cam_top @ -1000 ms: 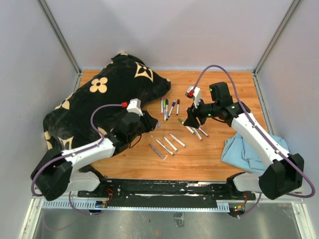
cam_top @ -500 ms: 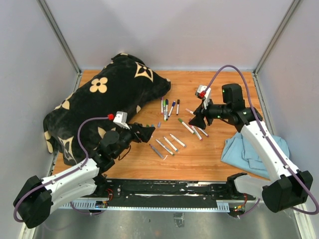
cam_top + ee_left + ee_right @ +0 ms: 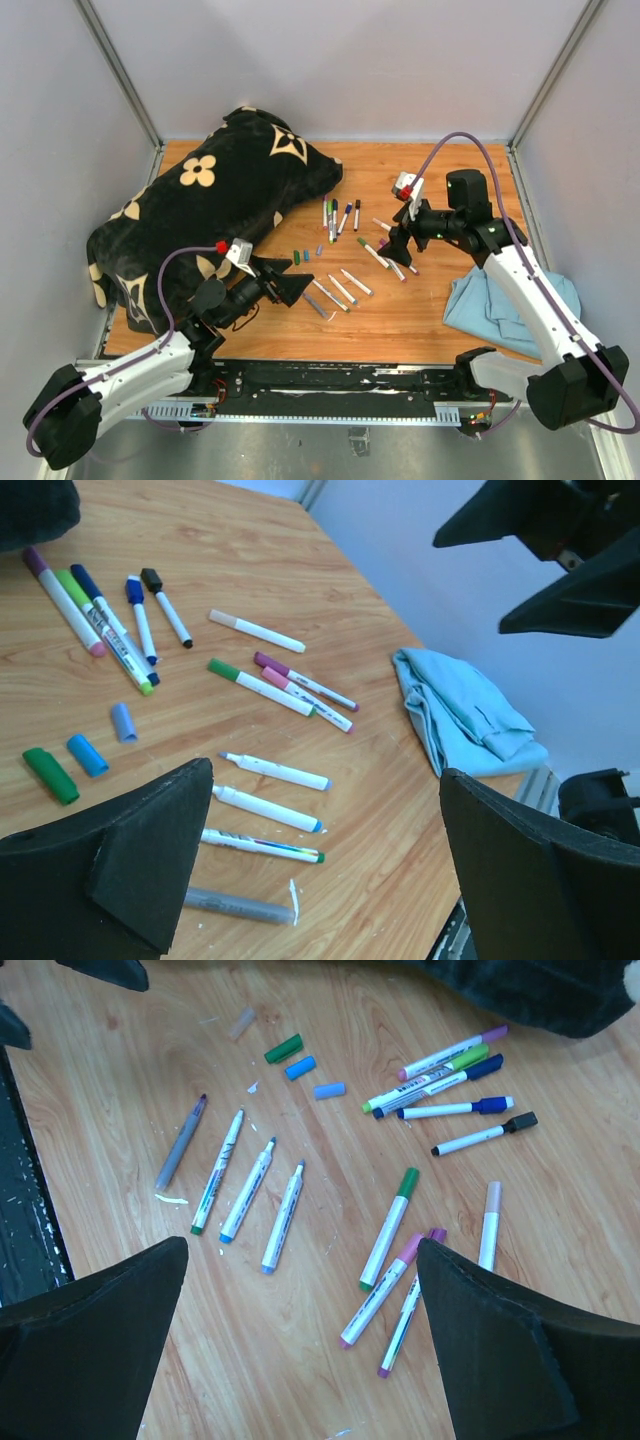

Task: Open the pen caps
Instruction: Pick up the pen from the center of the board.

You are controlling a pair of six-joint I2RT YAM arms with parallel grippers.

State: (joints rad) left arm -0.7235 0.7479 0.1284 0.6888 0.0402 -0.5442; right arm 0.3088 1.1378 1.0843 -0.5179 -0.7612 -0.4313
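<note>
A black plush cushion with cream flower motifs (image 3: 220, 190) is slumping over the far left of the table, seemingly pushed aside so it is not crowding the work. Just right of it, the left gripper (image 3: 296, 290) is hovering well above the table with its jaws spread wide and nothing between them, apparently free for a pick. Beside it, three loose plastic pen caps (image 3: 87, 755), green, blue and pale blue, are lying apart from any barrel. Three bare-tipped white marker barrels (image 3: 270, 810) and a grey barrel (image 3: 238, 907) are resting in a row nearer the front, probably the finished ones. Further back, a cluster of capped markers (image 3: 337, 217) is waiting. More capped ones, green, pink and purple (image 3: 390, 1228), are lying below the right gripper (image 3: 393, 245), which is also gaping empty above them. A crumpled light blue cloth (image 3: 500, 300) is sitting at the right edge. The wooden tabletop (image 3: 420, 310) is lying flat and well lit, and pale grey walls (image 3: 350, 60) are enclosing it.
</note>
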